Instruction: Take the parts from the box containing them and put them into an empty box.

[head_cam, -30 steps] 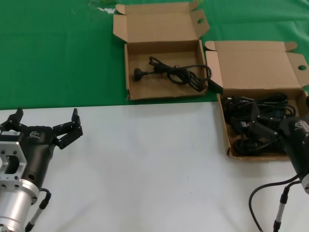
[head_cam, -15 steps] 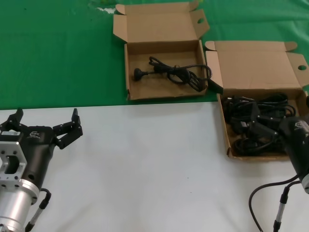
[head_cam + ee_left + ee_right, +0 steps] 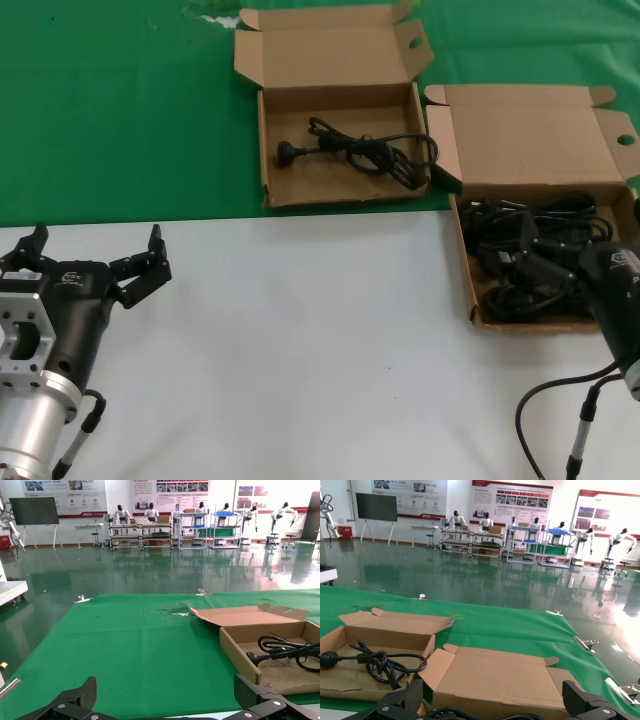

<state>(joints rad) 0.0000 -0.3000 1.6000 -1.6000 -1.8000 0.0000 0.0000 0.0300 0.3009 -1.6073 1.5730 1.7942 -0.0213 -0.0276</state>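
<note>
Green cloth [image 3: 120, 110] beyond white tabletop [image 3: 300, 340]; white scrap [image 3: 215, 17] on the cloth's far edge.

Black tools [image 3: 95, 258], seemingly silver wrists.

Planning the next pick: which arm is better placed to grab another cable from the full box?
Right: the right gripper sits at the full box, over its cables; the left gripper is far across the table.
</note>
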